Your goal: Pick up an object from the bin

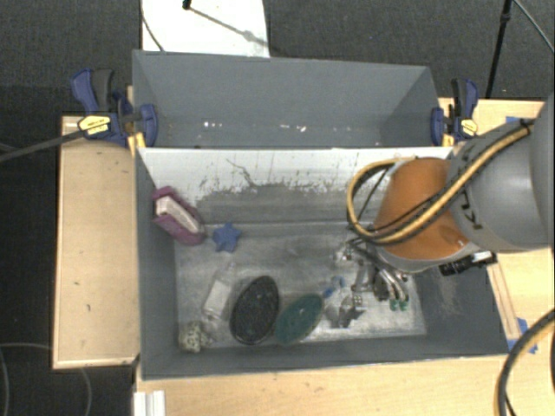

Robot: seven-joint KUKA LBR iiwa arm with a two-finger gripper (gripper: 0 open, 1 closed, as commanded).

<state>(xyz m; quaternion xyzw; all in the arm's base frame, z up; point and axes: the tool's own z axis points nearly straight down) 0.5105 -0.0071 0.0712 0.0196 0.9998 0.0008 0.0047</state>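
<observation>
Centre the gripper (351,306) (cannot tell whether wide or narrow) over one thing, perhaps the dark green oval disc (297,317) just beside it, then close and lift straight.

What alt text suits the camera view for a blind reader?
The gripper hangs low at the right of a grey bin, beside a green disc and a black disc. A purple block lies at the left.
</observation>
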